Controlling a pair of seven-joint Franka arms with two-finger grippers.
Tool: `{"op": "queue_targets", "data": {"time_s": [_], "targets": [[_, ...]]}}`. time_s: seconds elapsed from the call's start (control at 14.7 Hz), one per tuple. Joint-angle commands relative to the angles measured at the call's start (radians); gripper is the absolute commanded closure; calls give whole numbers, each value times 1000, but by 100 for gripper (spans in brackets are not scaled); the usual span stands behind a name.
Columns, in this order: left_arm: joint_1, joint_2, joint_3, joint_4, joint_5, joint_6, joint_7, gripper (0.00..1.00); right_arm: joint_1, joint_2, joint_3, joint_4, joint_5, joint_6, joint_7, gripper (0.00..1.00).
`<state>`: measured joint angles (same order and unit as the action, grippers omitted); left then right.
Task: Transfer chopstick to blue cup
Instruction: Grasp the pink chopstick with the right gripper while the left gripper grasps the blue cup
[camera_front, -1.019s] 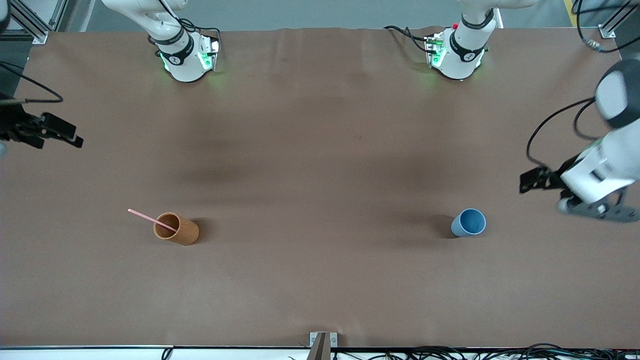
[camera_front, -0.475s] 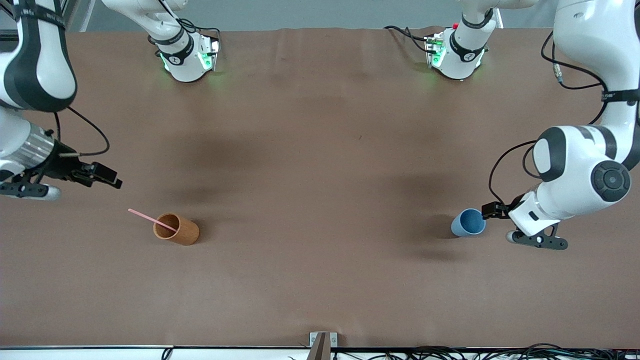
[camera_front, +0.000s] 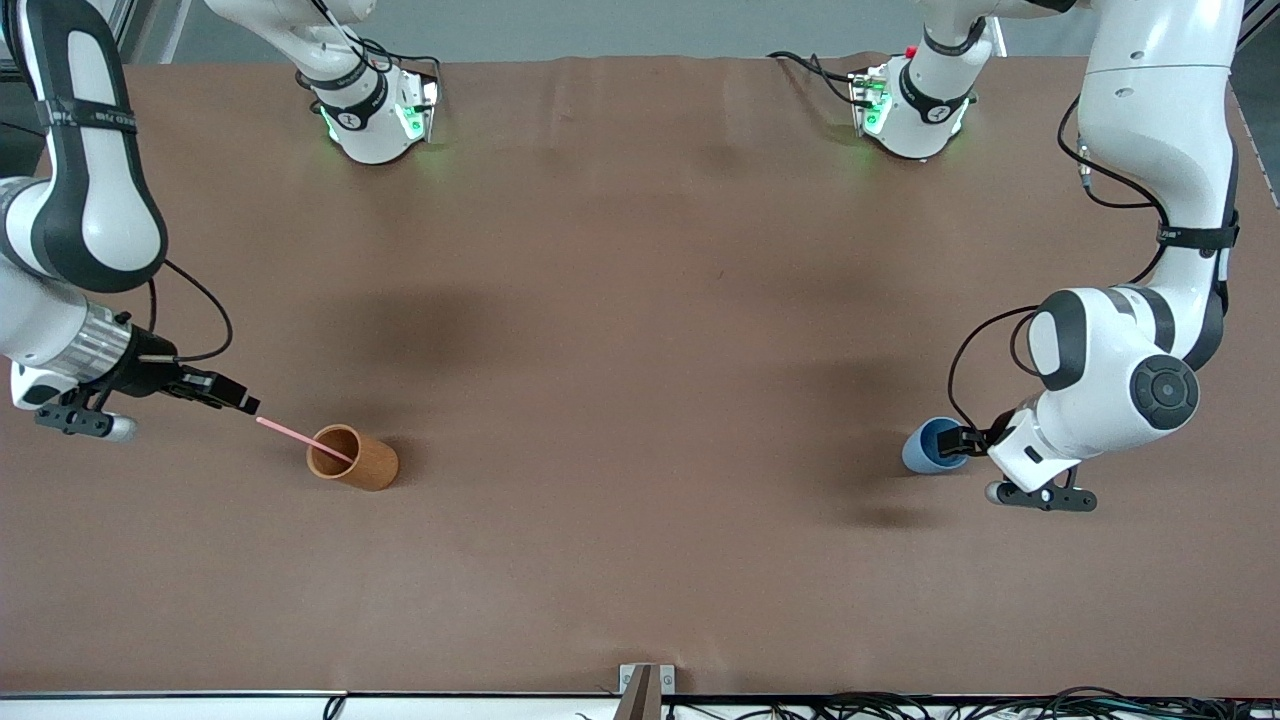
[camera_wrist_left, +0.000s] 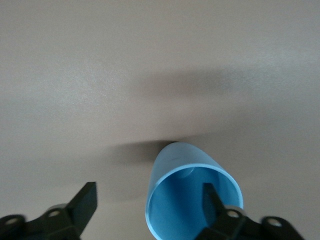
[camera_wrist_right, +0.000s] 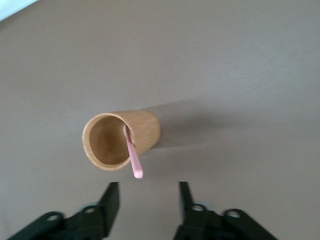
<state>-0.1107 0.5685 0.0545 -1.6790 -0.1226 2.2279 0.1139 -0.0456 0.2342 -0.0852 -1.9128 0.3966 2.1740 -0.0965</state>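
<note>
A: So, changes since the earlier frame? Both arms came in from the table ends. right gripper (camera_front: 250, 405) now sits at the top tip of the chopstick (camera_front: 290, 434), fingers narrower than before but apart, tip between them, no contact seen in the wrist view.
B: Left?
A: left gripper (camera_front: 962, 440) moved right up to the blue cup (camera_front: 925, 447), jaws wide, one finger inside the rim, one outside. No grip.
B: Surroundings?
A: orange-brown cup (camera_front: 352, 457) toward the right arm's end, upright, chopstick leaning in it. Brown table cover (camera_front: 640, 350), nothing between the two cups.
B: Chopstick look?
A: Thin, straight, pale pink, upper part sticking out over the rim, tilted toward the right gripper.
</note>
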Motion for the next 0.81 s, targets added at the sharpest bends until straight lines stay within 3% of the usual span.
{"op": "queue_targets", "data": {"time_s": [0.0, 0.14, 0.27, 0.41, 0.75], "targets": [[2, 2, 2, -11, -17, 18, -3, 44, 10, 27, 5, -2, 51, 62, -19, 58], [0, 2, 2, -24, -15, 22, -2, 71, 6, 36, 5, 0, 51, 66, -22, 65], [-3, 1, 2, -42, -15, 45, -3, 79, 7, 37, 7, -2, 57, 64, -22, 68], [-7, -1, 2, -47, -15, 52, -19, 99, 6, 43, 7, -2, 82, 64, -22, 71], [-17, -56, 1, -30, 6, 16, -45, 100, 4, 56, 7, -2, 137, 64, -22, 75]]}}
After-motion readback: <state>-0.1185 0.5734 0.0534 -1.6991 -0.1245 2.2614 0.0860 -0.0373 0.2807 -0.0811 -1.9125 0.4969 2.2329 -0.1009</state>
